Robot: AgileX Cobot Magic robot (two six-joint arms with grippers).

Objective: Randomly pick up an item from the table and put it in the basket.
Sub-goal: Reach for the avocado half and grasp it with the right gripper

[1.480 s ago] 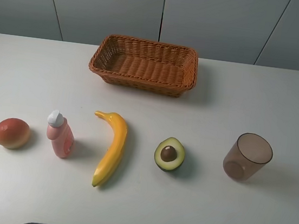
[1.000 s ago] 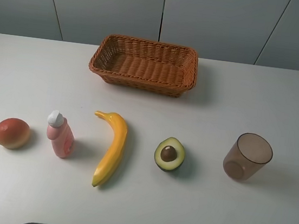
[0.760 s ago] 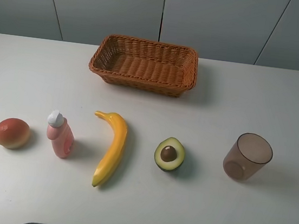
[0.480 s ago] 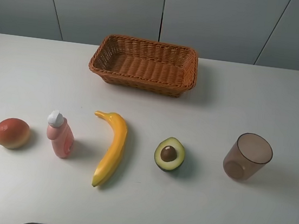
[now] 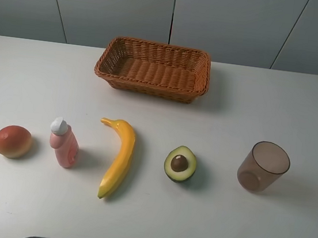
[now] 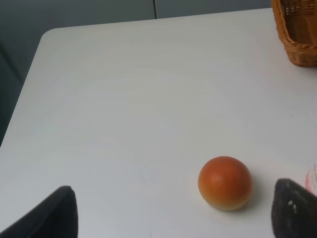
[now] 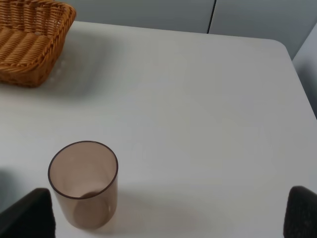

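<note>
The halved avocado [image 5: 180, 163] lies pit up on the white table [image 5: 277, 104], right of the middle, between the banana and the cup. The wicker basket [image 5: 153, 68] stands empty at the back middle; a corner of it shows in the left wrist view [image 6: 297, 34] and in the right wrist view [image 7: 29, 44]. My left gripper [image 6: 181, 212] is open and empty, low over the table's left part near the orange-red fruit. My right gripper [image 7: 163, 214] is open and empty, near the cup. Neither gripper shows in the exterior view. The avocado is outside both wrist views.
In a row at the front stand an orange-red fruit [image 5: 13, 141], a pink bottle [image 5: 64, 143], a yellow banana [image 5: 118, 157] and a translucent brown cup [image 5: 263, 166]. The fruit [image 6: 225, 183] and the cup [image 7: 84, 183] also show in the wrist views.
</note>
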